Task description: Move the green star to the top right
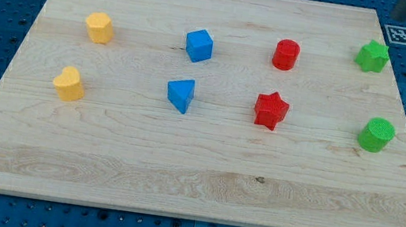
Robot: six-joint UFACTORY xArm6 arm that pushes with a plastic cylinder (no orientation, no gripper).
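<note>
The green star [372, 56] lies near the wooden board's top right corner, close to the view's right edge of the board. My rod shows only as a short grey stub at the view's top right edge. Its tip [399, 16] is off the board, above and slightly right of the green star, and does not touch it. The board [193, 184] lies flat on a blue pegboard table.
A green cylinder [376, 135] sits below the star. A red cylinder [285, 54] and red star [270, 109] are left of them. Further left are a blue cube [199, 45], blue triangle [181, 94], yellow hexagon [99, 27] and yellow heart [69, 84]. A fiducial tag [399, 34] lies by the corner.
</note>
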